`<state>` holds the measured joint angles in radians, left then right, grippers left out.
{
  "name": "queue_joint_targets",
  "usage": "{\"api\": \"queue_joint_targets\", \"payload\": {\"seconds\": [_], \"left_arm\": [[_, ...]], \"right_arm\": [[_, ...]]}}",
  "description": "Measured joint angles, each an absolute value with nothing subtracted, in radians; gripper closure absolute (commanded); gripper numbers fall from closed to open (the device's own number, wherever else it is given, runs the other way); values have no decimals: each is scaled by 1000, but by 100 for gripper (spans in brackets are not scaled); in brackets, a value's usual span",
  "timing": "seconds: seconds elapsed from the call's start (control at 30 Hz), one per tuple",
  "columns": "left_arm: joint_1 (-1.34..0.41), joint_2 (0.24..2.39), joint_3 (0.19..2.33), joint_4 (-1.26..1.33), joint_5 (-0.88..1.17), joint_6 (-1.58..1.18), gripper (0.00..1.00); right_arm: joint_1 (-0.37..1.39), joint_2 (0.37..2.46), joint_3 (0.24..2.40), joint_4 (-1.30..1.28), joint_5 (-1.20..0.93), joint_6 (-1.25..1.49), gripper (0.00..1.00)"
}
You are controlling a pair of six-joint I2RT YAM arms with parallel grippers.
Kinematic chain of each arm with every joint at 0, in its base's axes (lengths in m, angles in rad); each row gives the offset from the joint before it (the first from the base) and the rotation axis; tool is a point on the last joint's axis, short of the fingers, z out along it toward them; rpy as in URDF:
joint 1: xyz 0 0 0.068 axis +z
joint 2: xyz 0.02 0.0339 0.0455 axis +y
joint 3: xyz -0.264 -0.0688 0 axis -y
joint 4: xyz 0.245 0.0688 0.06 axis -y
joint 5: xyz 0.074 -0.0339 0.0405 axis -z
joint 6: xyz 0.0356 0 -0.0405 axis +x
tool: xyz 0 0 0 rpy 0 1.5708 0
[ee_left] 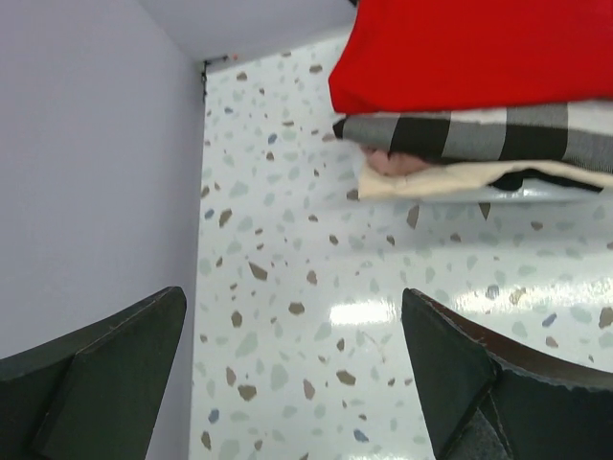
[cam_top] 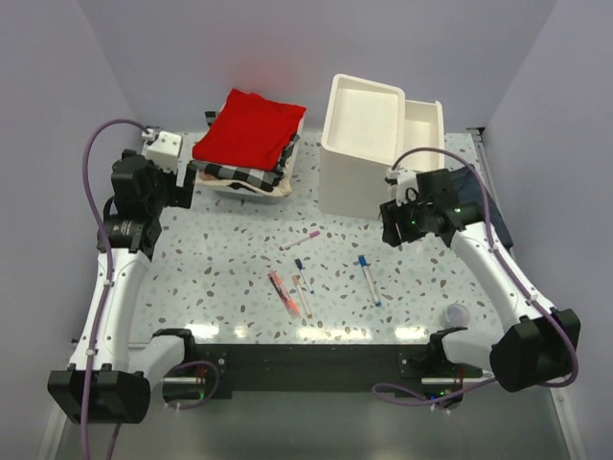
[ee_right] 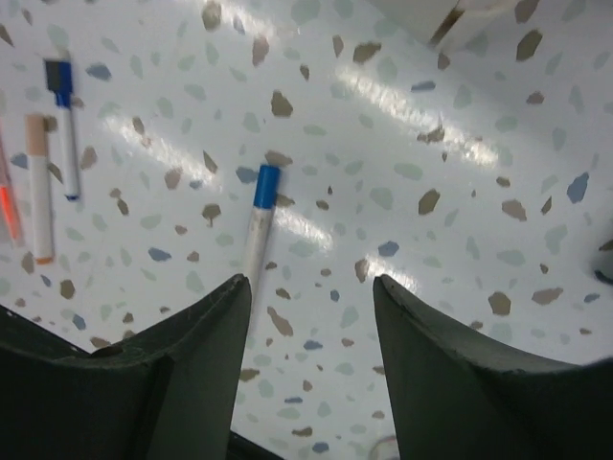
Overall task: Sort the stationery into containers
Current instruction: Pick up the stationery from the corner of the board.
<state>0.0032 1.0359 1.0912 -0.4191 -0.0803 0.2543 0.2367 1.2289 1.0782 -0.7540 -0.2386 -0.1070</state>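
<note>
We see the right gripper (ee_right: 311,287) hanging over the table (ee_right: 460,192), jaws partly apart and nothing between them. The blue pen (ee_right: 259,225) lies on the table just beside that gap. Its cap points away from the gripper and its plain end runs behind one finger (ee_right: 206,335), so we cannot tell whether they touch. Further off to that side lie a short pen (ee_right: 65,134) with a dark blue cap, a pale-capped pen (ee_right: 38,192), and the marker (ee_right: 8,206), which is cut off by the frame edge.

From above, these lie loosely mid-table with a pink pen (cam_top: 300,240), all in front of the bins. The bins are open at the top. The right gripper sits between the bins and the blue pen; its fingers are hard to make out under the dark wrist.

The left gripper (ee_left: 294,297) has its jaws wide apart and empty. It is close to the wall (ee_left: 86,172) and near the cloths (ee_left: 460,57), well apart from every pen.
</note>
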Motion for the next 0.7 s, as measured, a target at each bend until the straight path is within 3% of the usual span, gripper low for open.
{"api": "queue_joint_targets", "payload": {"seconds": [0.27, 0.7], "left_arm": [[25, 940, 1011, -423, -83, 222, 0], [100, 963, 1021, -410, -147, 204, 0]], "right_arm": [[342, 1299, 968, -801, -43, -26, 39], [520, 1431, 959, -765, 15, 110, 34]]}}
